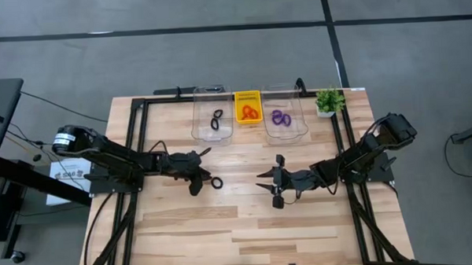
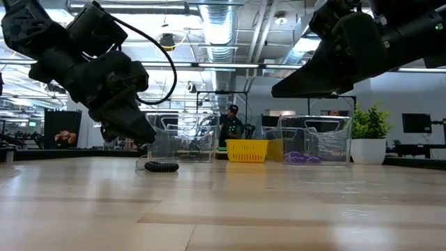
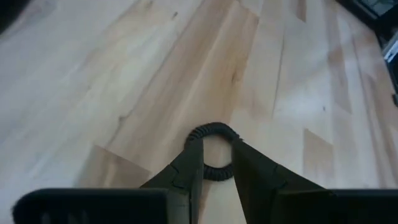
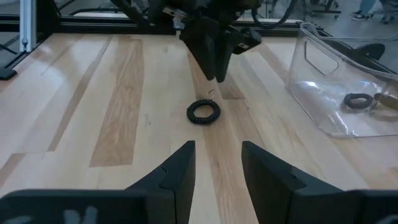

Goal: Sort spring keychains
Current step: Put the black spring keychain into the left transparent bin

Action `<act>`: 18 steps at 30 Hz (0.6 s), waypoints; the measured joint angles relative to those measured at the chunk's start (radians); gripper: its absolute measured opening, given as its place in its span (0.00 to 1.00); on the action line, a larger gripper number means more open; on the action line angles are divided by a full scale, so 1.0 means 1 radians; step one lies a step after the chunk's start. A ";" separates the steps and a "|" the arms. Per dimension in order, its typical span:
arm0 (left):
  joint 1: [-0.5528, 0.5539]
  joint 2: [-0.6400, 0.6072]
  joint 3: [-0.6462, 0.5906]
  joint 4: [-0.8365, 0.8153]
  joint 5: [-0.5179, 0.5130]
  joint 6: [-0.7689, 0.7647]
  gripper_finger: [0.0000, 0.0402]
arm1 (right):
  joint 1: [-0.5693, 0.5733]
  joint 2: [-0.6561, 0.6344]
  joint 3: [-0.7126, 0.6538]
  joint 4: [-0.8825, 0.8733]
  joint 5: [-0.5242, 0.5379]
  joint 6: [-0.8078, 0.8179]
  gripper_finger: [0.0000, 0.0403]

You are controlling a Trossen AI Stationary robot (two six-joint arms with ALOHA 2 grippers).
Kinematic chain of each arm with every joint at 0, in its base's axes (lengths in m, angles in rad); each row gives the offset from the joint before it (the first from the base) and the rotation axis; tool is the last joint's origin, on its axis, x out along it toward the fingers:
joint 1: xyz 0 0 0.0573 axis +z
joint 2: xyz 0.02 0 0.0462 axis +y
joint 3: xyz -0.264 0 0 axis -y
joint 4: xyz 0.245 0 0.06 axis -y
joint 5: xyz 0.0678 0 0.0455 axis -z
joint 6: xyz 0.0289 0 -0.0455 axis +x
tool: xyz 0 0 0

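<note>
Black spring keychain (image 3: 213,152) lies flat, hole upward; left fingers (image 3: 189,171) hover short of it, apart; right fingers (image 4: 180,168) apart.

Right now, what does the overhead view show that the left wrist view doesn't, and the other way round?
Only the high view shows the two clear bins, one holding black keychains and one holding purple ones, the yellow basket with orange ones, the plant and the right gripper.

Only the left wrist view shows the left gripper with its fingertips apart short of the ring, not clamped.

Both show the black keychain lying on the table.
</note>
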 joint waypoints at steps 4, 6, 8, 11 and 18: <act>-0.031 0.000 0.000 -0.003 0.005 -0.030 0.20 | -0.002 0.000 0.000 0.000 0.000 0.000 0.30; -0.046 0.000 0.000 -0.006 0.013 -0.030 0.20 | -0.002 0.000 0.000 0.000 0.000 0.000 0.30; -0.058 0.000 0.000 -0.008 0.015 -0.030 0.20 | -0.002 0.000 0.000 0.001 0.000 0.000 0.30; -0.061 0.000 0.000 -0.008 0.016 -0.028 0.20 | -0.002 0.000 0.000 0.004 0.000 0.000 0.30; -0.060 0.000 0.000 -0.008 -0.013 -0.006 0.20 | -0.002 0.000 0.000 0.004 0.000 0.000 0.30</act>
